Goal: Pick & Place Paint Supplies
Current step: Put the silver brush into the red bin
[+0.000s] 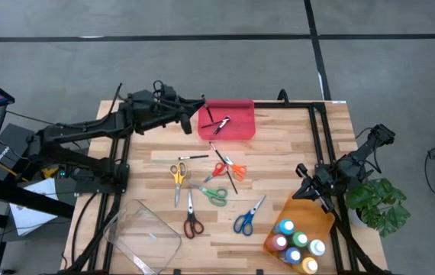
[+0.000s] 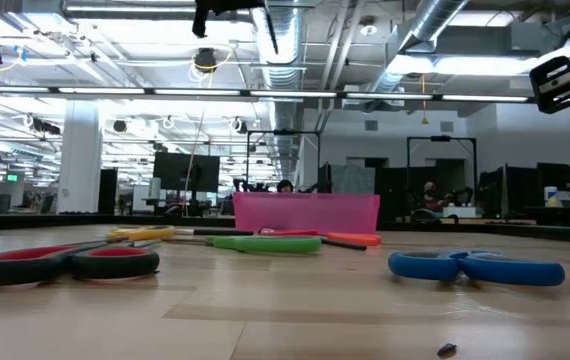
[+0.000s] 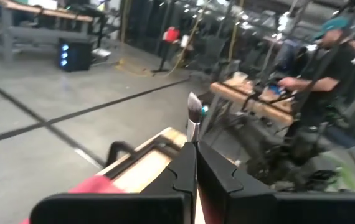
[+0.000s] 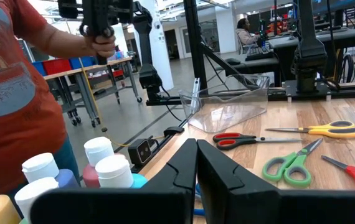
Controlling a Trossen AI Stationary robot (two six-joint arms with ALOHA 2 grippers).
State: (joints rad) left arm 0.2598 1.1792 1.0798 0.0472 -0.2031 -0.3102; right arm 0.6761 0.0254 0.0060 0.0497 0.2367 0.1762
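- Near edge, about 7 o'clock: the clear tray point(image 1: 143, 235) lies tilted over the table's point(image 1: 278, 164) front rim, nothing visible in it.
- Near edge, 5 o'clock: the orange tray point(image 1: 305, 225) holds the paint bottles point(image 1: 298, 244), packed together and upright.
- The right gripper point(image 1: 318, 192) hovers just beyond that tray at the right edge, fingers closed on nothing.
- Table centre: six scissors point(image 1: 216, 195) and loose brushes point(image 1: 192, 156) lie spread out; bare wood stays free at 3 o'clock.
- Far edge, 12 o'clock: the red tray point(image 1: 236, 122) holds what look like two brushes.
- The left gripper point(image 1: 199, 109) hangs over its left rim, pinching a brush point(image 3: 194, 112) upright.
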